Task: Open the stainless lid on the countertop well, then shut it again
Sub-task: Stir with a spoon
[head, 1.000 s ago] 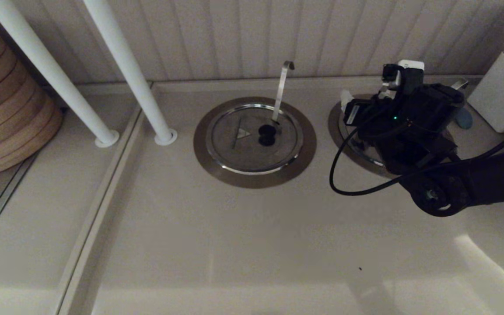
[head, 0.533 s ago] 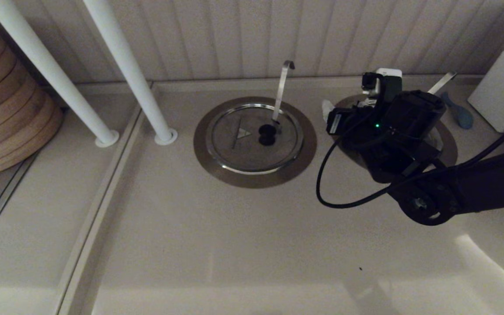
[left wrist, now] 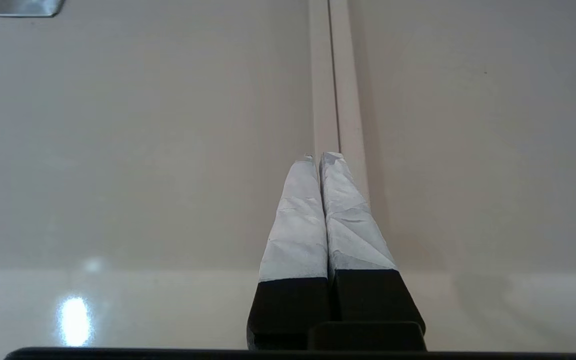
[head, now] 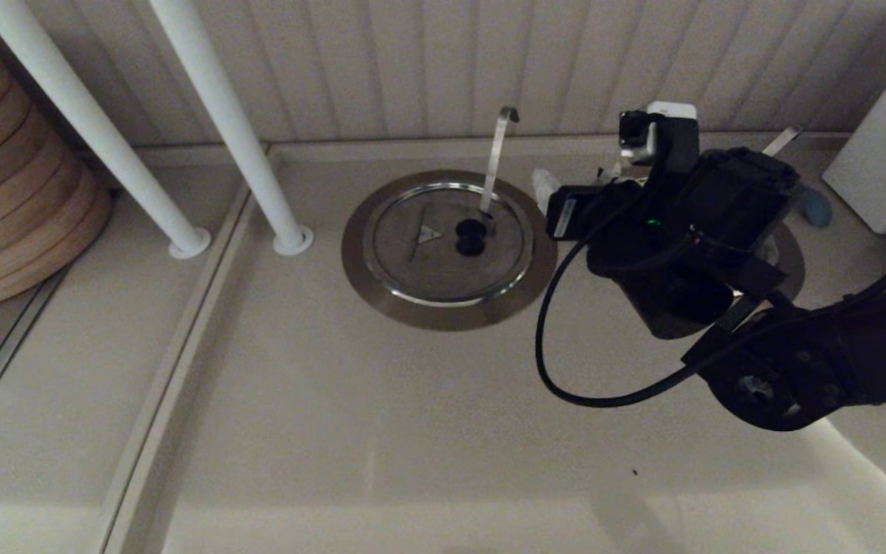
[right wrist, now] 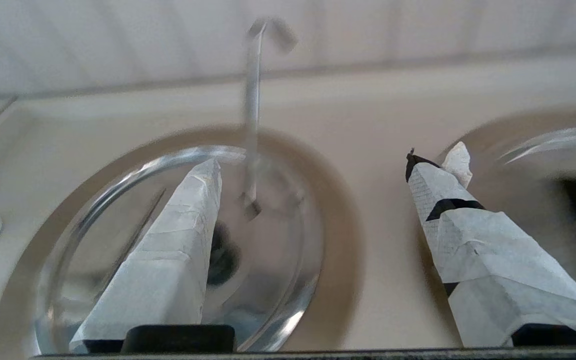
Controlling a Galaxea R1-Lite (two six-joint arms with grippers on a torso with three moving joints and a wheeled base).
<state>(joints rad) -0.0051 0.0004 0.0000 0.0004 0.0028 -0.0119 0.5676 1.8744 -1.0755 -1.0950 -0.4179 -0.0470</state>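
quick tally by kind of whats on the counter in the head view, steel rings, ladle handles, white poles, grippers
Steel rings: 2, the twin ring mostly hidden by the right arm, and the other ring in the middle.
Ladle handles: 2, one hook-tipped handle, one slanted handle.
White poles: 2, near pole, far pole.
Grippers: 1, the right gripper, open.
Total: 7

A pale desk meets a ribbed wall. Two white poles stand left, near stacked wooden steamers.
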